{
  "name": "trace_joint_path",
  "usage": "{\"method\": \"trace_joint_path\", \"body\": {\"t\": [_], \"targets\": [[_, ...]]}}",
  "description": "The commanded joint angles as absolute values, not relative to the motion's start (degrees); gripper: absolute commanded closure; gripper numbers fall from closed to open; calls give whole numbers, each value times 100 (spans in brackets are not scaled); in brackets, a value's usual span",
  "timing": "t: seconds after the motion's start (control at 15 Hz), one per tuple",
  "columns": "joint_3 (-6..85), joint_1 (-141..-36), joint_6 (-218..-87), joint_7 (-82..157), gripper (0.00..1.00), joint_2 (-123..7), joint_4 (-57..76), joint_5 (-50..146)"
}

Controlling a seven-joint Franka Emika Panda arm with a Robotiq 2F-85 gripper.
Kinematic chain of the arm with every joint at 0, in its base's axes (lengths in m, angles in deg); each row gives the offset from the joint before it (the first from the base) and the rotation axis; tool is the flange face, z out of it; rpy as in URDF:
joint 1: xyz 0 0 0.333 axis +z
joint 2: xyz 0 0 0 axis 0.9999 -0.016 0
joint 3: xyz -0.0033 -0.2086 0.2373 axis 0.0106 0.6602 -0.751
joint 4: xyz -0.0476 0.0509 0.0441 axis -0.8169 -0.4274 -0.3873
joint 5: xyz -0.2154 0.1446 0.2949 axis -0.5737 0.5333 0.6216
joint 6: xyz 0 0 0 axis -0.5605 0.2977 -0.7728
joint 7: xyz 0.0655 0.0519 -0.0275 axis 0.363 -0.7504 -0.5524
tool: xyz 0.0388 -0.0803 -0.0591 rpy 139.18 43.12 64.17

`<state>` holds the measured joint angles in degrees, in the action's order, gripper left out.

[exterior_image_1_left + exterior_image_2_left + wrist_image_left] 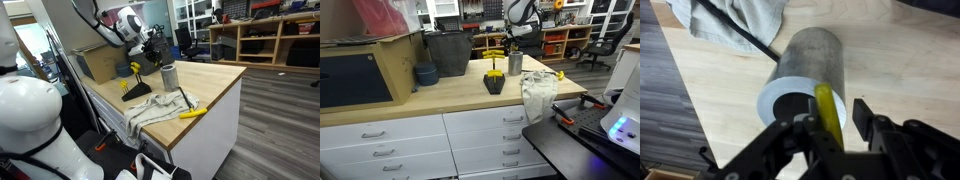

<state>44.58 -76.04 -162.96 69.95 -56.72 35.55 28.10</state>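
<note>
A grey cylindrical cup (pixel 810 70) stands on the wooden tabletop (pixel 730 110), its dark opening facing me in the wrist view. My gripper (pixel 835 117) hovers right over its rim, jaws apart. The yellow handle of a hex key lies between the fingers, against the left finger, with a visible gap to the right finger (pixel 862 115). Whether the key's far end sits in the cup is hidden. In both exterior views the gripper (pixel 150 48) (pixel 515 35) hangs just above the cup (pixel 168 75) (pixel 515 62).
A grey cloth (pixel 155 108) (pixel 538 92) drapes over the table edge, with a yellow-handled hex key (pixel 192 113) on it. A black stand holding a yellow tool (pixel 135 88) (pixel 495 80) sits near the cup. A cardboard box (pixel 100 62), dark bin (pixel 447 52) and blue bowl (pixel 425 73) stand behind.
</note>
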Motion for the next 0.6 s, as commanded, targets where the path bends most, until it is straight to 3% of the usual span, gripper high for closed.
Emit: {"method": "trace_joint_path", "body": {"t": [0.0, 0.13, 0.53], "targets": [[4313, -7706, -16191, 6814, 89, -5375, 3773, 2614], [4314, -7716, -16210, 6811, 99, -5333, 3807, 2461], [4359, -7690, -16346, 7383, 97, -4851, 4193, 1777]]}}
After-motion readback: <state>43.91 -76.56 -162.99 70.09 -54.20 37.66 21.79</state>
